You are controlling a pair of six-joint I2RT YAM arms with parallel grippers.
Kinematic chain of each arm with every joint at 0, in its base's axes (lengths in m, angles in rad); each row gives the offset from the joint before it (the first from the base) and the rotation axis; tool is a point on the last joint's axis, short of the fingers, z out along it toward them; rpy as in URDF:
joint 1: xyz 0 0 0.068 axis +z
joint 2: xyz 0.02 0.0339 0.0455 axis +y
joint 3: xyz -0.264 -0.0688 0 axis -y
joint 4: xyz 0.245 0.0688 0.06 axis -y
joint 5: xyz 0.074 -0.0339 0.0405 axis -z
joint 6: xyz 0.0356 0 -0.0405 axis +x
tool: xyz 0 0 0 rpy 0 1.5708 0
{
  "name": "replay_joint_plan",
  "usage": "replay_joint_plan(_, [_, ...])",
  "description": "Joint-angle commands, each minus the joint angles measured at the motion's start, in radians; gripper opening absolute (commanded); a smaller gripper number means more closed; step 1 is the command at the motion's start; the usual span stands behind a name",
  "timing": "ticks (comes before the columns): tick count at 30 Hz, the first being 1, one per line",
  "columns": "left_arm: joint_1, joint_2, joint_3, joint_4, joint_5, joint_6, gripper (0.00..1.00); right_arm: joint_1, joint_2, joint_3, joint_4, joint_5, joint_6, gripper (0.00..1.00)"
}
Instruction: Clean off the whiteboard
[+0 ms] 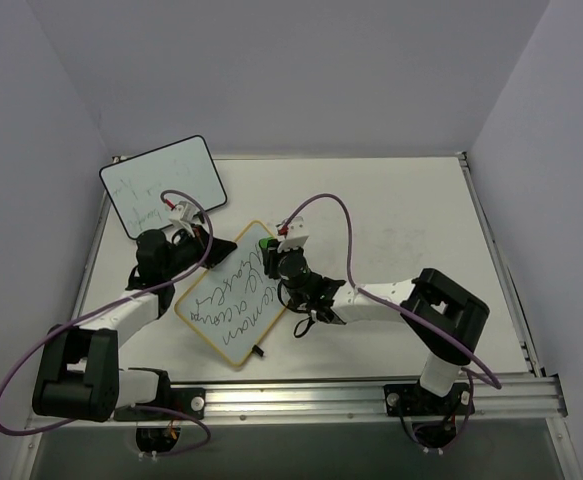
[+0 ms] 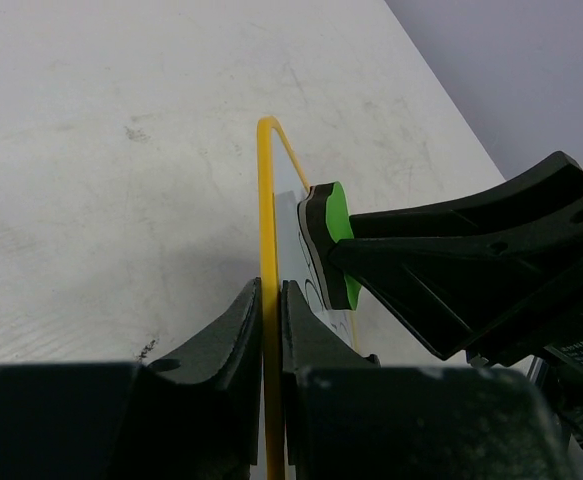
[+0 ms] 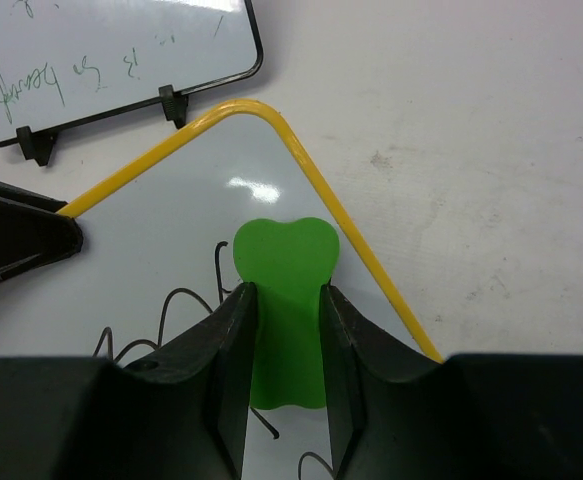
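Note:
The yellow-framed whiteboard [image 1: 229, 295] is held up at a slant over the table, covered in dark handwriting. My left gripper [image 1: 199, 238] is shut on its yellow edge [image 2: 268, 250], seen edge-on between the jaws. My right gripper [image 1: 274, 262] is shut on a green eraser [image 3: 284, 300] with a black pad, pressed onto the board near its far corner [image 3: 261, 110]. The eraser [image 2: 333, 240] also shows in the left wrist view, against the board face. Scribbles [image 3: 186, 305] lie beside the eraser.
A black-framed whiteboard [image 1: 163, 184] with faint green writing stands at the back left; it shows in the right wrist view [image 3: 111, 60] with its clip feet. The table [image 1: 401, 230] is white, with a metal rail [image 1: 371, 398] at the near edge.

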State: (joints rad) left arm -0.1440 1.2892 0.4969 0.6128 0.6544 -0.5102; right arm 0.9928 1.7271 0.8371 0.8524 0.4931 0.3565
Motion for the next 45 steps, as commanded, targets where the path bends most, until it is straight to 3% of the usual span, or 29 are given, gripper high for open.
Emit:
replay_joint_plan(1, [-0.022,-0.037,0.000,0.104,0.021,0.050,0.02,-0.003,0.029,0.003,0.042,0.058,-0.025,0.00])
replay_joint_plan(11, [-0.052,-0.067,-0.011,0.084,-0.025,0.094,0.02,0.027,0.043,0.040,0.050,-0.060,-0.045,0.00])
replay_joint_plan(26, [-0.065,-0.082,-0.012,0.067,-0.048,0.114,0.02,0.172,0.081,0.074,0.048,-0.050,-0.064,0.00])
replay_joint_plan(45, [-0.068,-0.105,-0.027,0.076,-0.070,0.122,0.02,-0.034,0.049,-0.021,0.047,0.015,-0.042,0.00])
